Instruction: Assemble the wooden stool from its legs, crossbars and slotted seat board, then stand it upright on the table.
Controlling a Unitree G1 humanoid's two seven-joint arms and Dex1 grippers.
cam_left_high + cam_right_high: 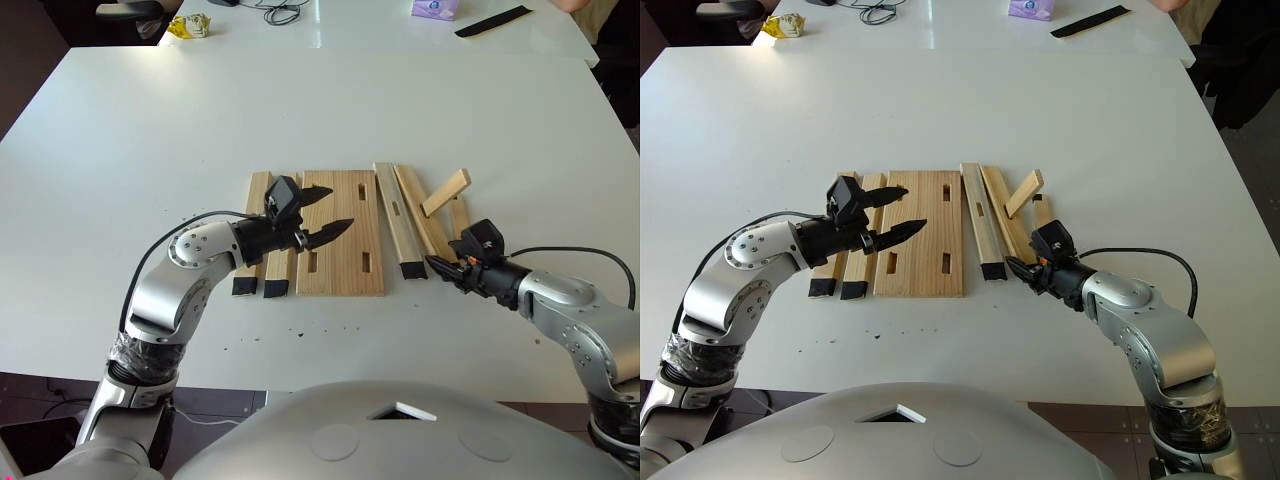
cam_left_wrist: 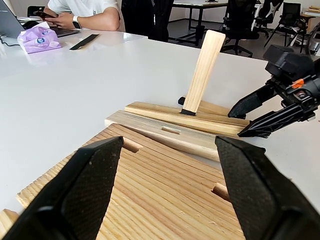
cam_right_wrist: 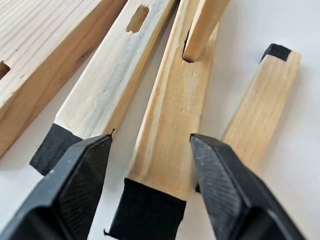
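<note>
Right jaws straddle one leg; left jaws above one seat board.

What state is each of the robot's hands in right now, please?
Left hand: open, holding nothing, over the slotted seat board.
Right hand: open, straddling the black-tipped end of a stool leg, not gripping it.

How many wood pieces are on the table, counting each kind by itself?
Board: 1
Flat sticks: 5
Tilted stick: 1
Total: 7
</note>
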